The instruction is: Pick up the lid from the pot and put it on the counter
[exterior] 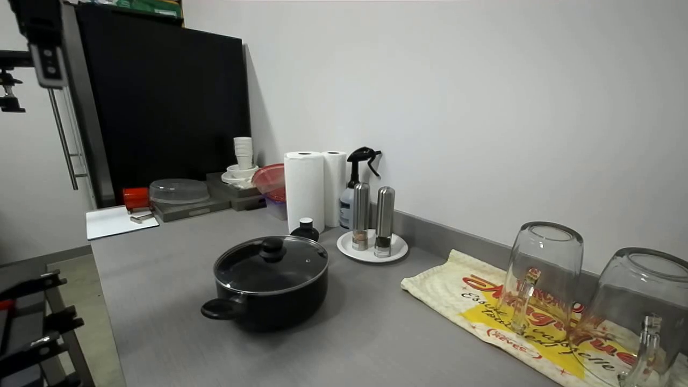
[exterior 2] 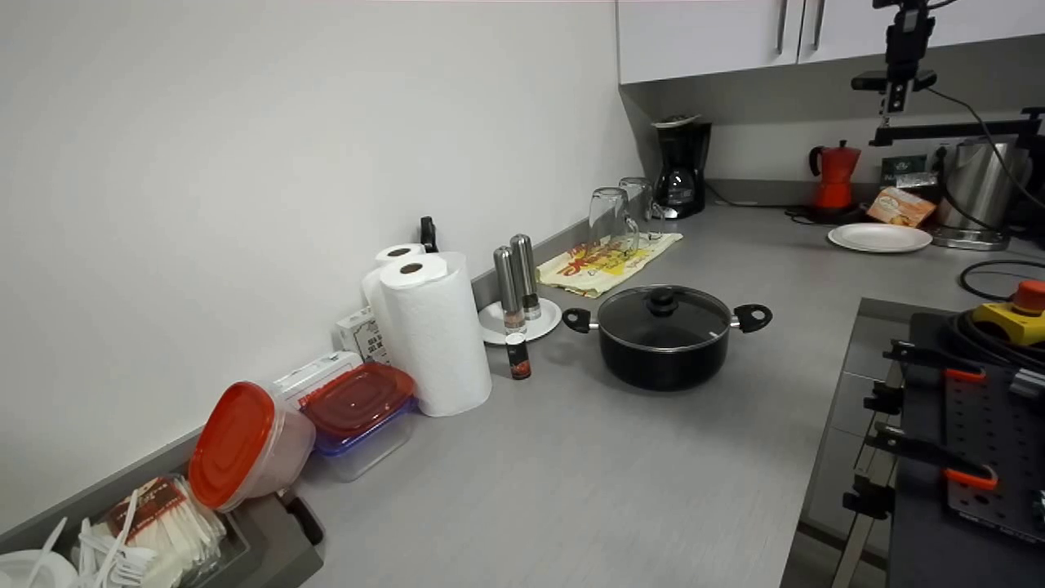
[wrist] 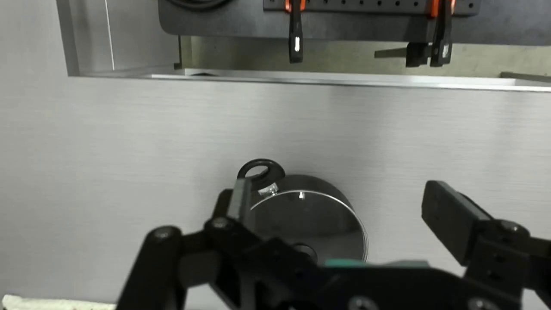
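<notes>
The dark glass lid (exterior: 271, 263) with a black centre knob sits on the black pot (exterior: 277, 306) in both exterior views. The lid (exterior 2: 665, 322) covers the pot (exterior 2: 663, 363), which stands on the grey counter (exterior 2: 588, 474). My gripper (wrist: 338, 200) is open and empty, its fingers wide apart. In both exterior views the gripper (exterior: 49, 64) hangs high above the counter, well away from the pot; it also shows at the upper right of an exterior view (exterior 2: 896, 98). In the wrist view the lid (wrist: 314, 219) and its knob are partly hidden behind the gripper.
Salt and pepper mills (exterior 2: 514, 286) on a white plate, a small dark bottle (exterior 2: 518, 357) and paper-towel rolls (exterior 2: 441, 343) stand near the pot. Glass mugs (exterior: 543, 279) stand on the patterned cloth (exterior: 457, 290). Red-topped containers (exterior 2: 245, 449) stand along the wall.
</notes>
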Robot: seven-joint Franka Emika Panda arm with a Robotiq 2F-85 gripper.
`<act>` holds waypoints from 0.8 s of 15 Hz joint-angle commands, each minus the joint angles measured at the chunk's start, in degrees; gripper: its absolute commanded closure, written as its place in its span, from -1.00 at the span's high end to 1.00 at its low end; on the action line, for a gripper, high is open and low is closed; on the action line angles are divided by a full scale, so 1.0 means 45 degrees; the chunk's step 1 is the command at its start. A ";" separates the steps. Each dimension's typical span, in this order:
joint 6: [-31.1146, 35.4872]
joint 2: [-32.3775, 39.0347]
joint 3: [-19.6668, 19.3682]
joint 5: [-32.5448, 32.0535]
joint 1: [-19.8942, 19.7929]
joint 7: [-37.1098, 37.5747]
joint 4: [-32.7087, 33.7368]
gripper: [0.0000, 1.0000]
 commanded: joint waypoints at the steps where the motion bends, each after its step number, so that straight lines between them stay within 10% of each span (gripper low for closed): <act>1: 0.0603 0.1234 0.0609 -0.0150 0.0575 0.0297 0.1912 1.00; 12: 0.3366 0.8091 0.1516 -0.0191 0.1238 0.0043 0.6584 1.00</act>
